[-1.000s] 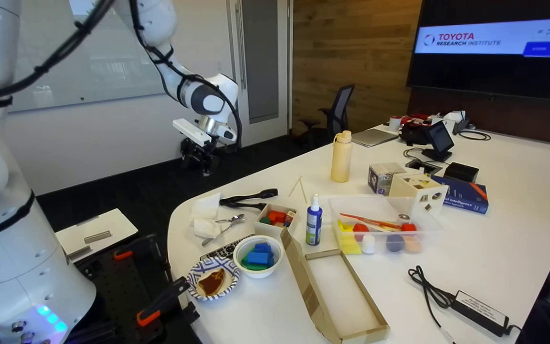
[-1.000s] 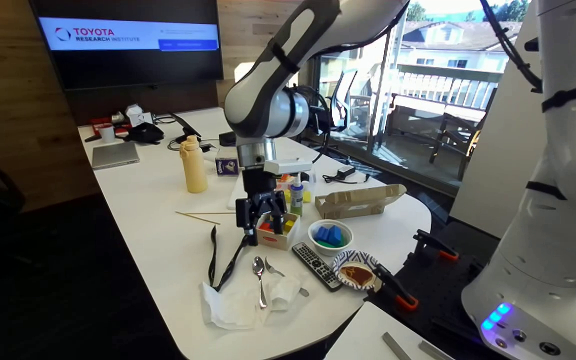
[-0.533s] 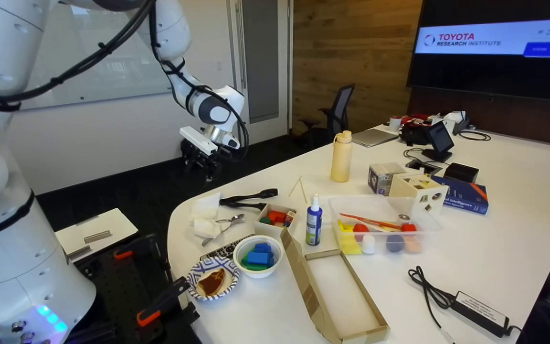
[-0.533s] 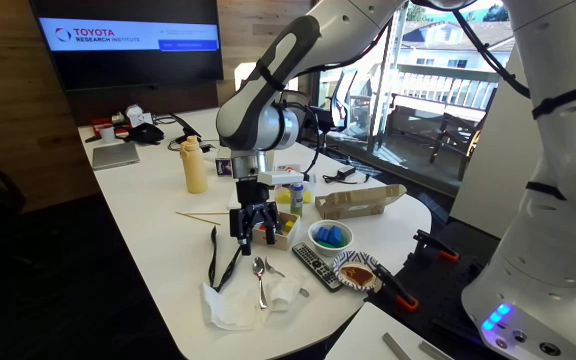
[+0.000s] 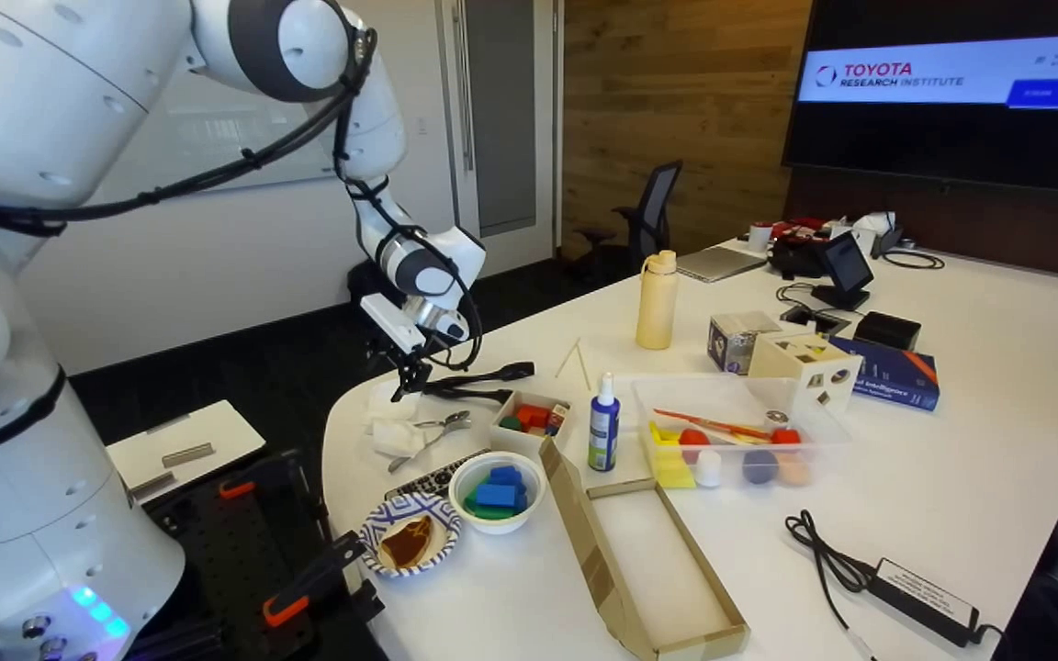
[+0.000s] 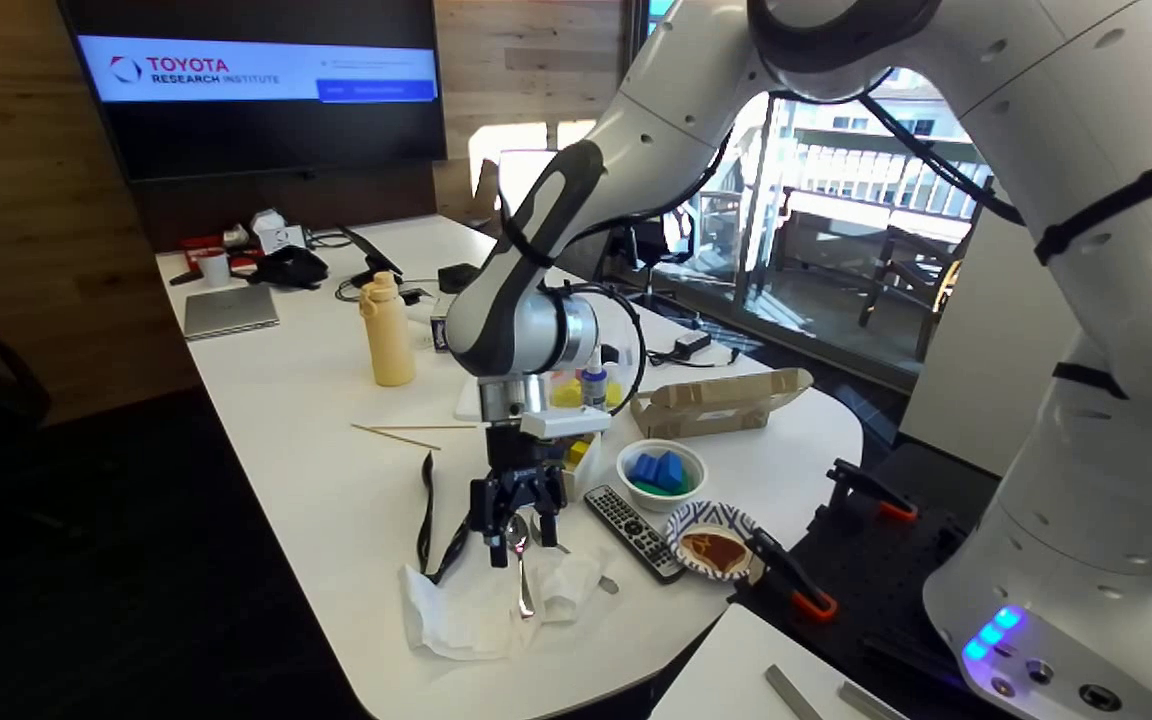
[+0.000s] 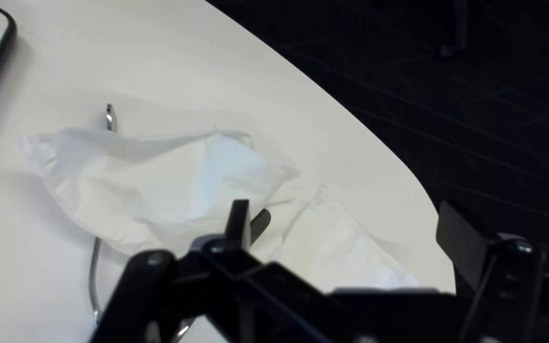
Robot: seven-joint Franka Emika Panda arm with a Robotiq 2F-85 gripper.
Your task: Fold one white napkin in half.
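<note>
Claw (image 6: pixel 524 545) spread wide and released, its two fingers (image 7: pixel 240 224) well apart and the pads facing one another across a broad gap. It hangs over the white table (image 6: pixel 316 440), fingers downward; both tips look clear of the cloth, though a light touch could not be ruled out.

Beyond the finger at the left of the wrist view lies a crumpled white napkin (image 7: pixel 160 186), heaped over a metal utensil (image 7: pixel 112 119) whose end pokes out on the side away from the claw. The napkin's long axis runs across the wrist view from left to right, dipping slightly, and its narrower end points toward the space ahead of the claw's gap. There a second white piece (image 7: pixel 346 257) slants down and to the right until the claw hides its lower part, so its long axis cannot be judged. Whether the two are joined where they meet is unclear.

In an exterior view a spoon (image 6: pixel 525 595) shows between and below the fingertips, its handle ending between the two white shapes. Black tongs (image 6: pixel 425 515) lie left of the claw there, their joined end at the larger shape. A remote control (image 6: pixel 633 532) lies to the claw's right, with a patterned plate (image 6: pixel 708 514) farther out on that side. A small box of blocks (image 6: pixel 587 472) stands just behind the claw, partly hidden by it.
</note>
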